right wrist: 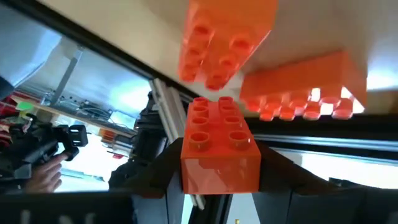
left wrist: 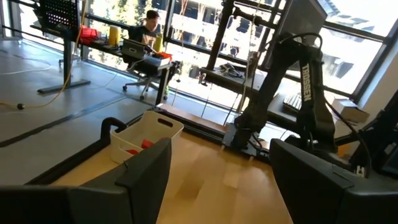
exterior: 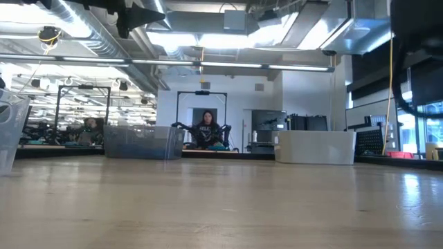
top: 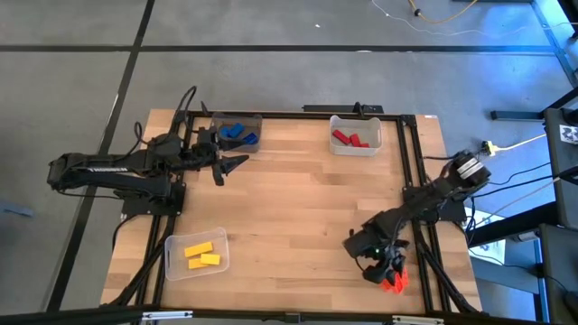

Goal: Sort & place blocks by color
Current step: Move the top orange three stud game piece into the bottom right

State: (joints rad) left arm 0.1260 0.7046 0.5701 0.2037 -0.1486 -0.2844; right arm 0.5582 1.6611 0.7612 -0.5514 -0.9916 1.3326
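Observation:
My right gripper point(top: 386, 271) hovers at the table's near right corner, shut on an orange studded brick point(right wrist: 221, 149). Two more orange bricks point(right wrist: 225, 38) point(right wrist: 305, 84) lie on the wood just beyond it, and show as an orange patch point(top: 394, 284) in the high view. My left gripper point(top: 230, 164) is open and holds nothing, just near of the bin of blue blocks point(top: 237, 134) at the far left. Red blocks point(top: 350, 139) lie in the far bin, yellow blocks point(top: 202, 254) in the near left bin. My right gripper pinches one orange brick by two opposite side walls point(right wrist: 186, 163), one finger on each side. The studded face point(right wrist: 219, 123) points back at the wrist camera. The fingers slant down toward the near right corner. The brick itself is held clear of the table.
Three bins stand on the wood: the blue one's point(top: 256, 122), the red one's point(top: 376, 135) and the yellow one's point(top: 172, 248). Black frame rails point(top: 408, 162) edge the table. The middle of the table point(top: 298, 208) is bare wood. A person point(exterior: 206, 130) sits far behind the table.

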